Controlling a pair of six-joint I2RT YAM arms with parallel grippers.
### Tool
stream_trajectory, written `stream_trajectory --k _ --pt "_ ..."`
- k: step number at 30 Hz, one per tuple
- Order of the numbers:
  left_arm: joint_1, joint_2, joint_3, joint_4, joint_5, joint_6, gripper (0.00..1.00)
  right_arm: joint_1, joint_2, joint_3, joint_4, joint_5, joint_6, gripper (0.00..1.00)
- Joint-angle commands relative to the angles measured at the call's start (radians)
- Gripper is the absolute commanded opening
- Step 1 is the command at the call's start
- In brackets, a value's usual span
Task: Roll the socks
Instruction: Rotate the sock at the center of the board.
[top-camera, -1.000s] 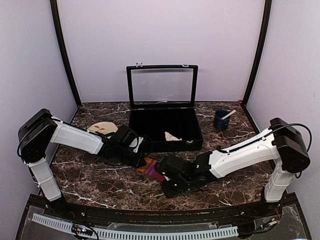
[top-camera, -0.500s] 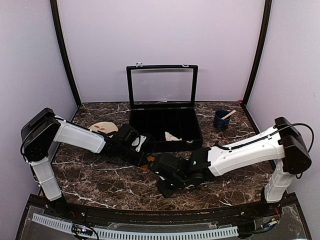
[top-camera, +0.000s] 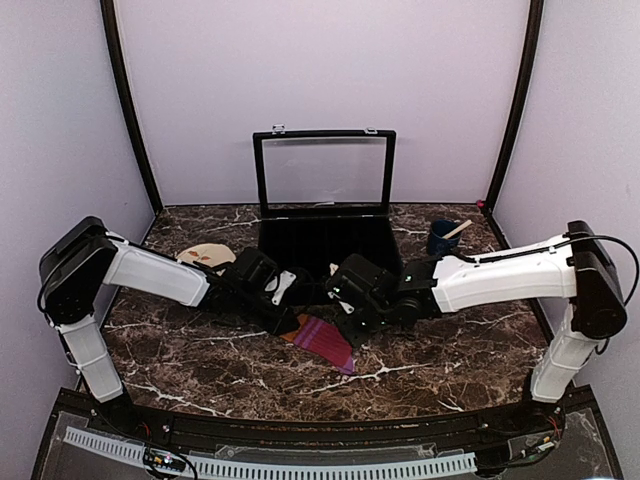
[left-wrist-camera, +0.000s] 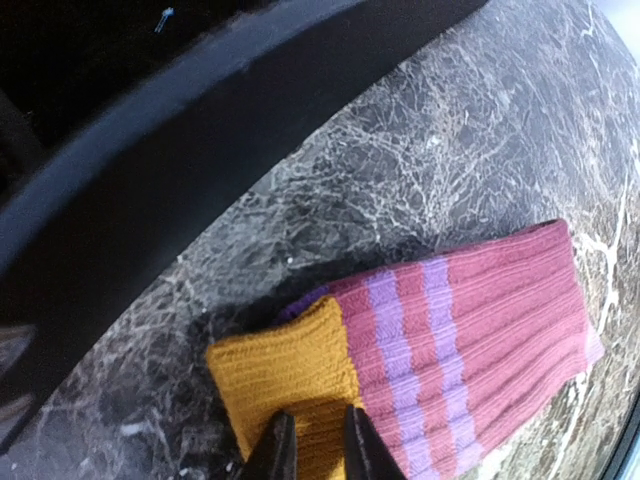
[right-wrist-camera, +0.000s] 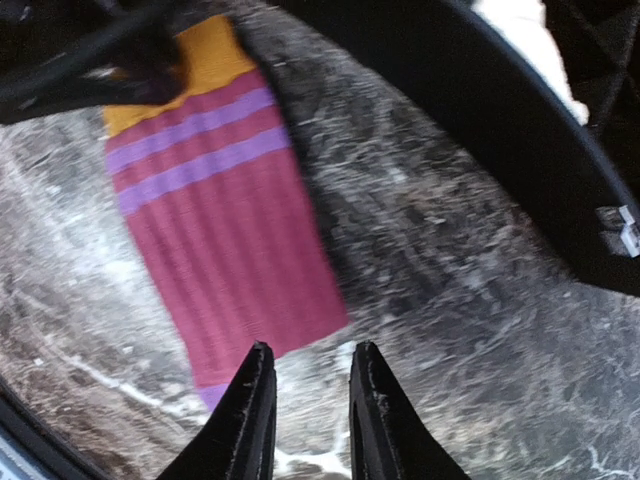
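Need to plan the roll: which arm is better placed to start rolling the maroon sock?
Probably right. The right tool is open and free just beyond the plain end of the maroon sock, while the left tool is partly open at its orange cuff.

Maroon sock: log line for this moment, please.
maroon sock flat on table | left gripper opening at orange end | right gripper open, empty

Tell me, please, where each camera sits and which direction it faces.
Top external: high behind the bases, facing down on the table, black case and both arms.
Left wrist: faces down past the left gripper, partly open at the maroon sock.
Right wrist: faces down past the open right gripper.
Shared: both wrist views show the sock.
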Motion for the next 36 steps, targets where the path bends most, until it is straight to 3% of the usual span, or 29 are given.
stream_trajectory --k 1,10,18,23,31,36 --pt "0.0 -0.09 -0.02 -0.03 -0.021 -0.034 0.27 -0.063 0.022 -0.008 0.036 -0.031 -0.095 0.25" --pt "-0.006 -0.315 -0.14 0.047 -0.003 -0.108 0.32 -0.132 0.082 -0.013 0.102 -0.137 -0.143 0.25" --pt "-0.02 -0.595 -0.252 0.055 -0.032 -0.044 0.37 -0.141 0.141 -0.008 0.085 -0.197 -0.124 0.24" --pt "-0.041 -0.652 -0.294 -0.029 -0.019 -0.026 0.31 -0.142 0.158 -0.013 0.09 -0.208 -0.089 0.23" --pt "-0.11 -0.794 -0.396 -0.056 -0.128 -0.078 0.31 -0.137 0.169 -0.057 0.087 -0.247 -0.012 0.2" --pt "-0.121 -0.801 -0.401 -0.079 -0.175 -0.1 0.3 -0.111 0.146 -0.087 0.107 -0.262 0.071 0.18"
